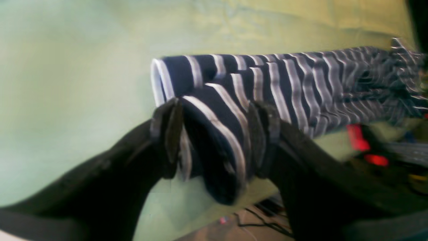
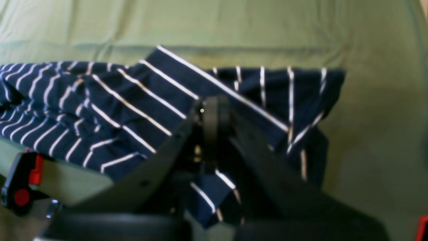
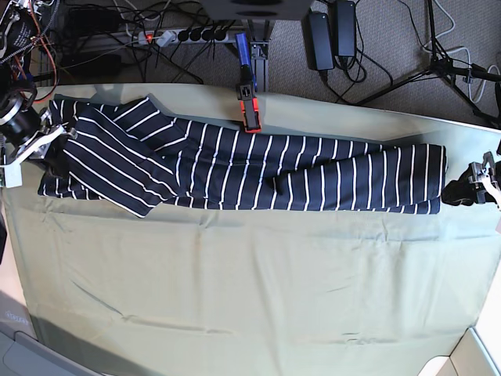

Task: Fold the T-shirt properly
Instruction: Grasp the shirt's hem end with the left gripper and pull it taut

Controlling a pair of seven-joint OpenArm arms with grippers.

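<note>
left claw [image 1: 214, 134]: spread around T-shirt [image 3: 250, 168] hem | right claw [image 2: 214, 117]: pinched tight on shirt

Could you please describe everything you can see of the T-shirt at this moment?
The T-shirt is soft dark navy cloth with thin white stripes, folded into a long narrow band across the far part of the pale green tablecloth. A sleeve flap lies angled over one end. The right tool is shut on that end; at the other, a cloth fold sits between the left tool's spread fingers. A red-and-black clamp sits at its far edge.
</note>
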